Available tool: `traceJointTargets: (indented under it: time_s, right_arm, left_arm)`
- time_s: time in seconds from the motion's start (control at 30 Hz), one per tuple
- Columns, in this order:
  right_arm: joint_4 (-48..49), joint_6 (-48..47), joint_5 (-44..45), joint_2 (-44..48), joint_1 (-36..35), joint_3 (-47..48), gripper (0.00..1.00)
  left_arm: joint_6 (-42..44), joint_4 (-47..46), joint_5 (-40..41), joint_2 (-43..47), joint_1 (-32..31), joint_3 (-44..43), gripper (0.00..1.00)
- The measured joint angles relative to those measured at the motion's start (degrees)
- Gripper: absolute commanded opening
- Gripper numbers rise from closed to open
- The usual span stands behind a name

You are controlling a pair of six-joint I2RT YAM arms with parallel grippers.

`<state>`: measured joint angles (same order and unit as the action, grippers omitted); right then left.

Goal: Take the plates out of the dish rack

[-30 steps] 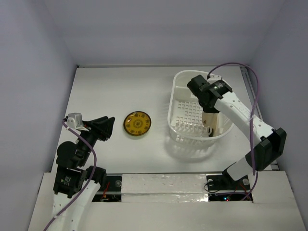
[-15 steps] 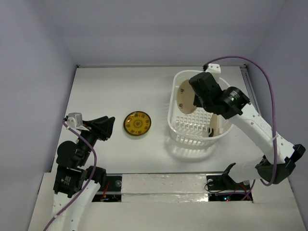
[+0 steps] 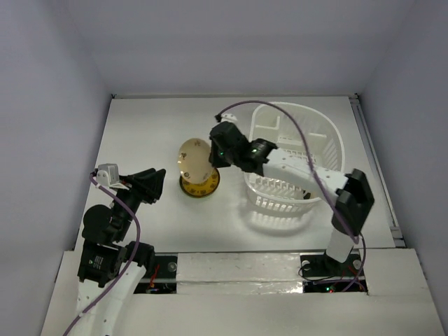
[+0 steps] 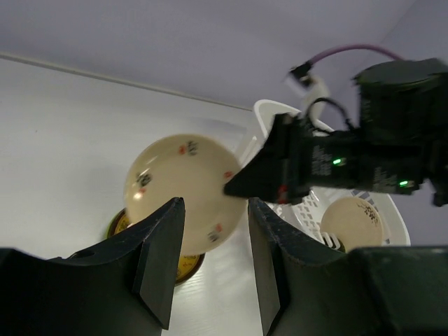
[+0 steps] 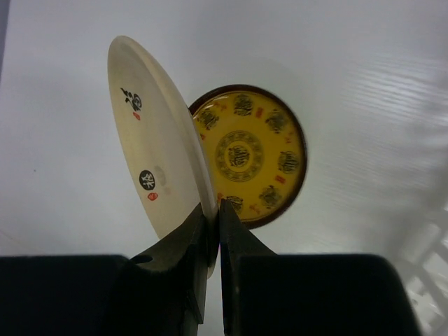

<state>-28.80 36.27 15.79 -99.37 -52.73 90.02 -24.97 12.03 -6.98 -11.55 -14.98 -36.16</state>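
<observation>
My right gripper (image 3: 208,158) (image 5: 212,210) is shut on the rim of a cream plate (image 3: 192,159) (image 5: 150,140) with small dark and red marks. It holds the plate on edge, just above a golden-tan plate (image 3: 203,185) (image 5: 252,154) that lies flat on the table. The white dish rack (image 3: 318,117) stands to the right, behind the right arm. In the left wrist view, another cream plate (image 4: 353,220) stands inside the rack (image 4: 280,108). My left gripper (image 3: 155,183) (image 4: 215,204) is open and empty, left of the golden-tan plate, pointing at the held plate (image 4: 182,182).
The right arm stretches from the near right across the front of the rack, its purple cable (image 3: 280,115) arching over it. White walls enclose the table at the back and on both sides.
My right gripper lifted the cream plate out of the rack and carried it left, over the golden-tan plate. The left arm has not moved.
</observation>
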Motion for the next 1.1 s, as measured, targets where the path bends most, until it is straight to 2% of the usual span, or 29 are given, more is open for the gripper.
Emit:
traceJointTargets:
  time_s: [0.17, 0.4, 0.5, 0.67, 0.87, 0.97, 1.03, 1.1]
  right_arm:
    - [2.93, 1.33, -1.75, -9.84, -2.43, 1.81, 0.00]
    - [7.74, 5.20, -1.53, -10.05, -2.36, -3.39, 0.00]
    - [9.42, 6.91, -1.62, -10.05, -2.32, -5.62, 0.04]
    - [13.42, 10.78, -1.77, -9.40, -2.34, -10.38, 0.27]
    - [12.39, 11.69, -0.44, -8.50, -2.40, -12.63, 0.49]
    - [10.62, 11.52, 0.96, -7.56, -2.75, -12.13, 0.66]
    - [8.90, 11.10, 1.99, -6.78, -2.86, -11.10, 0.72]
    - [7.19, 10.67, 3.17, -5.46, -3.08, -9.86, 0.72]
  left_arm:
    - [0.00, 0.00, 0.17, -0.22, 0.00, 0.00, 0.38]
    - [0.00, 0.02, 0.15, -0.46, 0.00, 0.00, 0.38]
    - [0.00, 0.02, 0.15, -0.50, 0.00, 0.00, 0.38]
    - [0.00, 0.02, 0.15, -0.50, 0.00, 0.00, 0.38]
    - [0.00, 0.02, 0.13, -0.52, 0.00, 0.00, 0.38]
    - [0.00, 0.02, 0.13, -0.52, 0.00, 0.00, 0.38]
    - [0.00, 0.00, 0.13, -0.52, 0.00, 0.00, 0.38]
    - [0.00, 0.02, 0.13, -0.52, 0.00, 0.00, 0.38]
